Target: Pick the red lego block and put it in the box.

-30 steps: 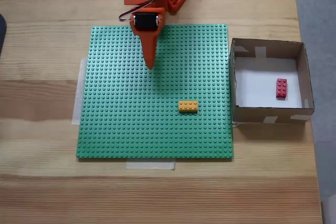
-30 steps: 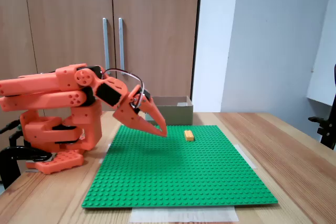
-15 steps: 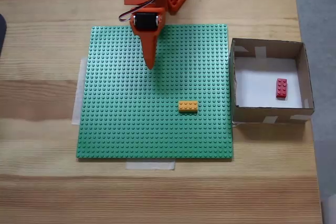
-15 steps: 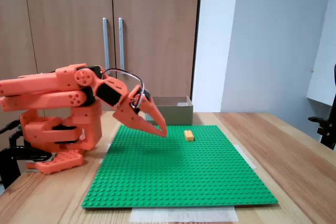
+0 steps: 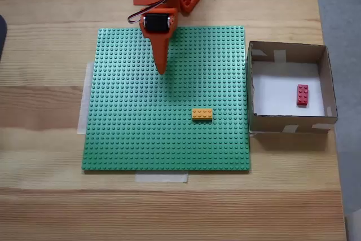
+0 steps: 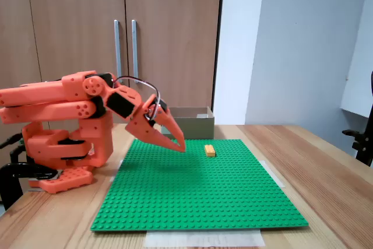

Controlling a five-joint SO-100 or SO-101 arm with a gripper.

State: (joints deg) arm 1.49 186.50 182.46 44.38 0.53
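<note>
One orange-yellow brick (image 6: 210, 150) sits mid-frame on the green baseplate (image 6: 198, 193); nearer, at left, the tool (image 6: 179, 146) hovers empty, fingers pressed together. Farthest back stands the box (image 5: 330, 91), holding the red lego block (image 5: 302, 95) at the overhead frame's right; task apparently complete.

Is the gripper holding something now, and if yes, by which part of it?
Nothing is held. The gripper hangs shut and empty above the green baseplate. The red lego block lies inside the box.
</note>
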